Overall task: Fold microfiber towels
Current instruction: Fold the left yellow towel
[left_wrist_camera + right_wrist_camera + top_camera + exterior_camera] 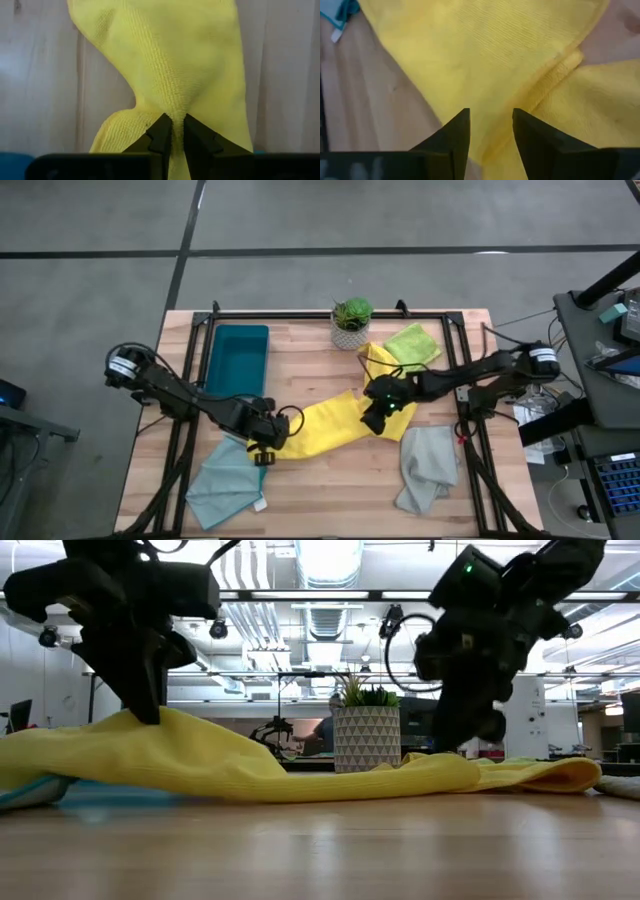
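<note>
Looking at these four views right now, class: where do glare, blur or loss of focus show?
Low view: ceiling lights glare white, both arms are dark silhouettes, the near table is out of focus. Left wrist view: the yellow towel weave is crisp, the wood behind soft. Right wrist view: the right gripper fingers are sharp, the far cloth blurs. High view: evenly lit.

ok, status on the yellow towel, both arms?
Left tool shut on yellow towel at its left end. Right tool open over the towel's right end, not gripping. Potted plant stands behind, clear of both arms.
</note>
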